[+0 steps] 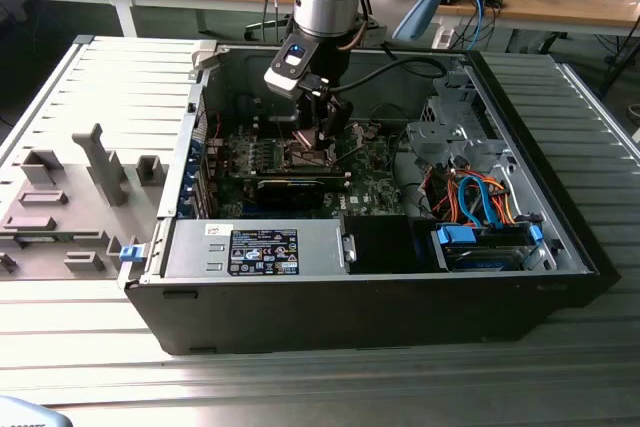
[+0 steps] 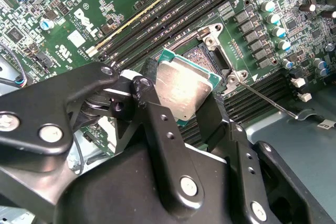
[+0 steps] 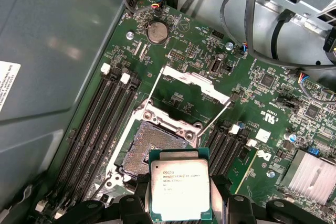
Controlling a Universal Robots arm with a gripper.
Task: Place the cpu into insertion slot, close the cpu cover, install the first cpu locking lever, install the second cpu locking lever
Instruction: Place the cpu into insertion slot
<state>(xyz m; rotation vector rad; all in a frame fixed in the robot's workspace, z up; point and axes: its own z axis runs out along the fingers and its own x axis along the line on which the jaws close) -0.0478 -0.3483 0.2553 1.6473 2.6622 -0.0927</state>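
My gripper [image 1: 318, 135] is down inside the open computer case, shut on the cpu [image 2: 184, 88], a flat square silver-topped chip with a green edge. The black fingers [image 2: 157, 124] clamp two opposite sides of it. In the first wrist view the cpu [image 3: 180, 188] hangs just short of the insertion slot [image 3: 148, 148], whose dark centre and silver rim lie bare. The cpu cover [image 3: 197, 81] stands flipped open on the slot's far side. Two thin wire locking levers [image 3: 215, 116] are raised off the board; one lever [image 2: 268, 100] also crosses the second wrist view.
Long black memory slots [image 3: 92, 129] run beside the socket. A finned heatsink [image 3: 310, 169], a coin cell [image 3: 156, 31] and cable bundles [image 1: 480, 197] crowd the board's edges. The labelled power supply box [image 1: 262, 250] and a long black card [image 1: 290, 190] sit in front of the gripper in the exterior view.
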